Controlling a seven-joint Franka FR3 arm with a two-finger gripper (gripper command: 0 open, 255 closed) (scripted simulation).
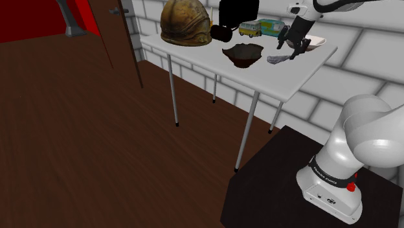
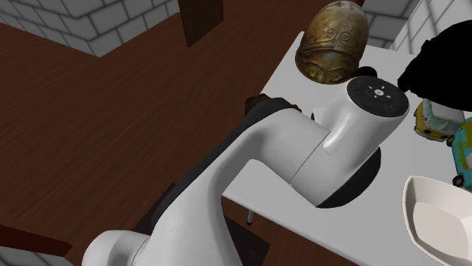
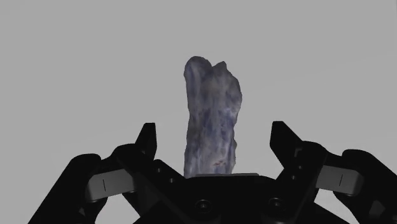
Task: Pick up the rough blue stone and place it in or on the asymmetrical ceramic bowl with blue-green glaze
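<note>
The jaws stand wide, 1 on each side of the bluish stone (image 3: 213, 114) without touching it, which lies on the counter (image 1: 272, 79) just right of the dark bowl (image 1: 243, 54) in the shoulder view.

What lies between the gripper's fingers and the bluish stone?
Nothing: in the wrist view, bare grey table shows on each side of the bluish stone, up to the open fingers.

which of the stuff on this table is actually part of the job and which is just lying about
Part of the job:
- blue-grey stone
- dark lopsided bowl
- gripper, open, stone between its fingers but not touched

Just lying about:
- bronze helmet
- yellow toy bus
- white dish
</note>
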